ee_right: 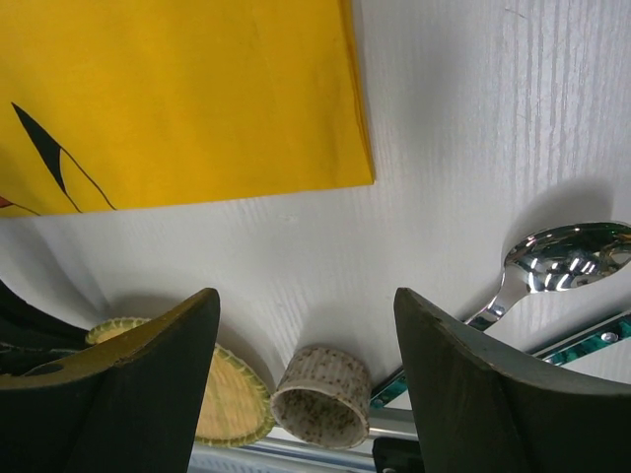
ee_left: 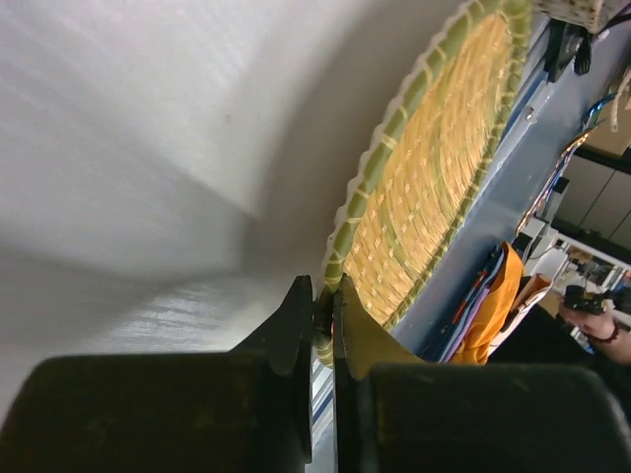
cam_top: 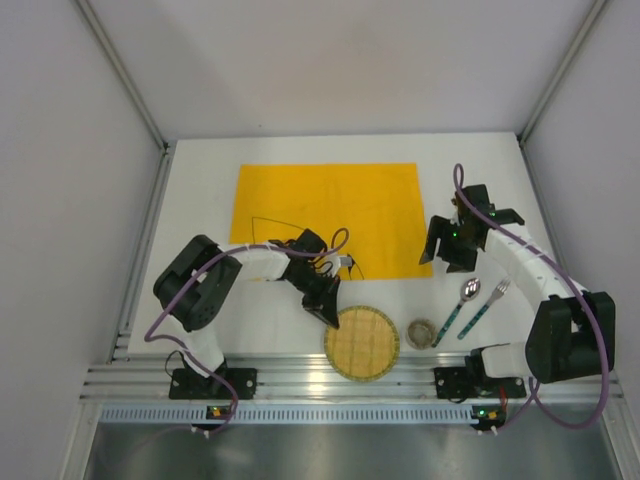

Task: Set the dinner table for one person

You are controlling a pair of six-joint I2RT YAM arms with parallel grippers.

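At the near edge of the white counter (cam_top: 200, 190), just beyond the ribbed aluminium rail (cam_top: 300, 385), I have the left fingers (cam_top: 322, 310) clamped on the green-edged rim of the round woven mat (cam_top: 361, 343), gripping it at its far-left side. My left wrist view shows that rim squeezed between the two dark tips. The counter itself spans the whole floor of the walled cell in front of both arm bases and carries everything else. A yellow-orange cloth (cam_top: 330, 215) lies flat across its far middle. Right of the woven mat sits a small speckled cup (cam_top: 421, 333), upright with its mouth facing up. Beyond that cup a spoon (cam_top: 462, 303) and a fork (cam_top: 485, 306) with teal handles lie side by side, slanting toward the far right. The right fingers (cam_top: 450, 258) stand well apart with nothing between them, hanging over the counter just off the cloth's near-right corner, on the far side of the spoon.
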